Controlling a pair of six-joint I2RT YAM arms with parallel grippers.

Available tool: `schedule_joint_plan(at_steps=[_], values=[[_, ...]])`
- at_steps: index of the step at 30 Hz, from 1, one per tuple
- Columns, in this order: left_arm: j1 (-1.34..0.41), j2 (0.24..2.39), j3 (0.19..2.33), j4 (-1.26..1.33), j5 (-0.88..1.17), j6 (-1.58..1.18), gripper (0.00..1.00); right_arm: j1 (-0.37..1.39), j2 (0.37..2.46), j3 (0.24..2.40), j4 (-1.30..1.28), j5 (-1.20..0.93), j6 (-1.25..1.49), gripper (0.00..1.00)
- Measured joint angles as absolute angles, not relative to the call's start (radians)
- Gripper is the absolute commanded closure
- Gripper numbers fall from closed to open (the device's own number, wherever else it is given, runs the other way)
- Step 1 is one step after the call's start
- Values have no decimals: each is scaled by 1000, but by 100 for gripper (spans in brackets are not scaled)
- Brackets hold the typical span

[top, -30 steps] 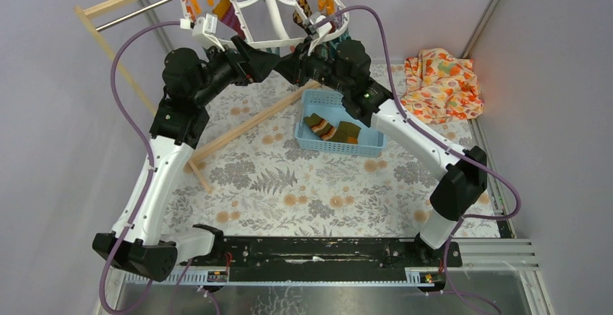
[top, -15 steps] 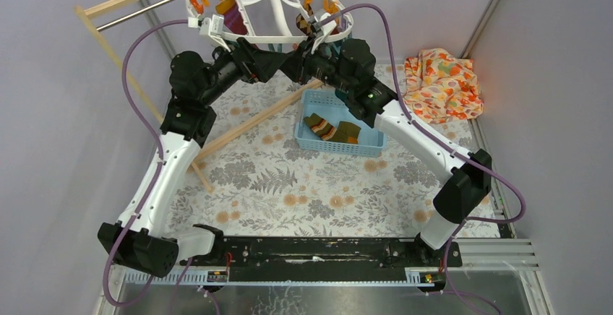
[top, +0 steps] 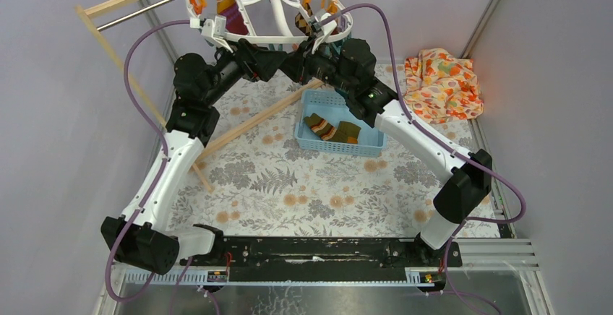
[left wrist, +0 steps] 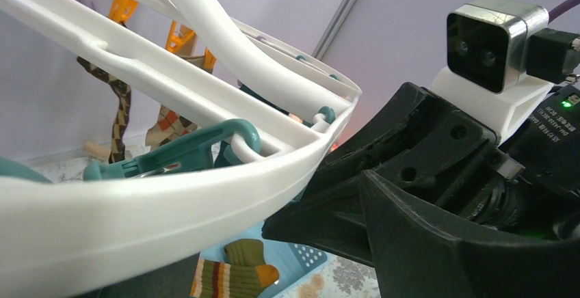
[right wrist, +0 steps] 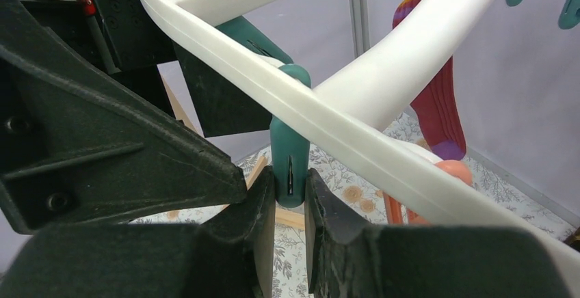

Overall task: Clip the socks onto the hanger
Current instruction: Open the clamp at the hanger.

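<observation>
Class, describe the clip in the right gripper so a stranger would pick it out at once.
Start at the white oval hanger at the table's far end, beyond the blue basket. On its near rim the right gripper is closed on one teal clip. It hangs straight down between the black fingers, while the pink clip beside it hangs free.
</observation>
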State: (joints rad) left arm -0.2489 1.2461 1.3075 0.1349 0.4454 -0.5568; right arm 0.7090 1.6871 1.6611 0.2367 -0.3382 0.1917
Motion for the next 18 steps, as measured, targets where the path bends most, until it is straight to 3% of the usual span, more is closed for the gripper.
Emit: schedule_joint_plan(at_steps=[14,18], values=[[-249,1285,1294,220,440,-491,17,709,1688,1662,235,-341,201,100],[-249,1302,1299,236,439,-494,24,709,1688,1663,229,-341,202,100]])
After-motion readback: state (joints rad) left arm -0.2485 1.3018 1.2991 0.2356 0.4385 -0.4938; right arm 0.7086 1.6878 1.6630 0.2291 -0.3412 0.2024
